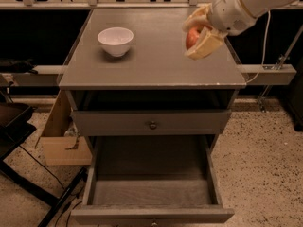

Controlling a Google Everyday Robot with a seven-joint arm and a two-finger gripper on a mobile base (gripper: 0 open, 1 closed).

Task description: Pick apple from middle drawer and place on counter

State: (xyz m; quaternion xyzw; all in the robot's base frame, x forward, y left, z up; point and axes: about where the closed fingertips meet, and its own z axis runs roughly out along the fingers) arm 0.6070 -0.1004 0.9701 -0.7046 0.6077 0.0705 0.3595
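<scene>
My gripper [195, 36] is shut on the apple [191, 37], a small red apple with an orange blush held between the pale fingers. It hangs well above the right side of the counter [151, 65], a flat grey cabinet top. The arm reaches in from the upper right. The middle drawer [151, 193] is pulled fully open below, its pale wood-grain floor bare.
A white bowl [115, 40] stands on the counter's left rear. A shut flat drawer front with a round dark knob [152, 125] sits above the open drawer. A cardboard box [61, 136] and dark chair legs [28, 183] lie left of the cabinet.
</scene>
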